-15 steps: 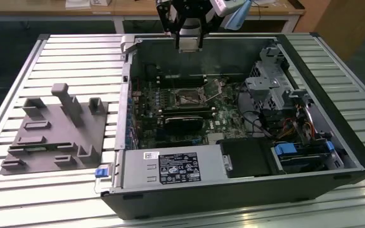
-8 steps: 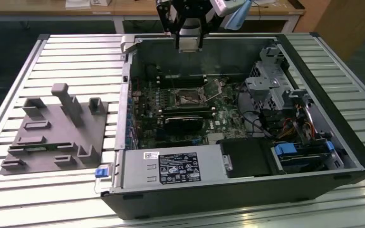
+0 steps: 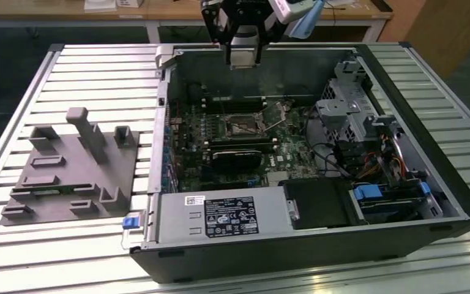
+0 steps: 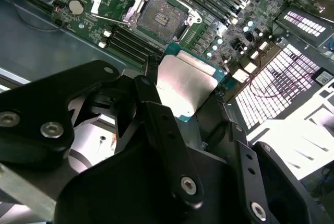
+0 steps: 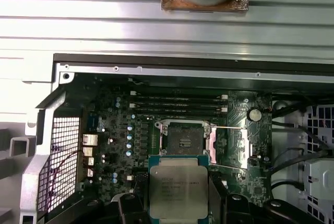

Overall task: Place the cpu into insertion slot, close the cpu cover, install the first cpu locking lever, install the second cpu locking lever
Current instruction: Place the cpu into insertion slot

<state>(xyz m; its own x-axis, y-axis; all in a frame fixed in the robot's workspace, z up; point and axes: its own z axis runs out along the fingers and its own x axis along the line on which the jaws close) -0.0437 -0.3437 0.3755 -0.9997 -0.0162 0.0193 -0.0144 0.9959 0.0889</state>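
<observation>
While pincer [image 5: 178,205] grips cpu [image 5: 177,182] over computer case [image 3: 300,248] | insertion slot [image 5: 183,139] uncovered | cpu cover [image 5: 234,143] open

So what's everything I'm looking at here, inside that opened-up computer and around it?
table: one, silver slats, under everything.
computer case: one, black, lying open on the table.
circuit board: one, green, inside the case.
insertion slot: one, dark centre with silvery rim, on the board, empty.
cpu cover: one, silvery, swung open beside the slot.
memory slots: several, black, beside the slot.
power supply box: one, silver, at the case's edge.
moulded holder: one, grey, on the table at the exterior view's left.
cpu: one, silver-grey, held above the case.
gripper: one, black, shut on the cpu.
</observation>
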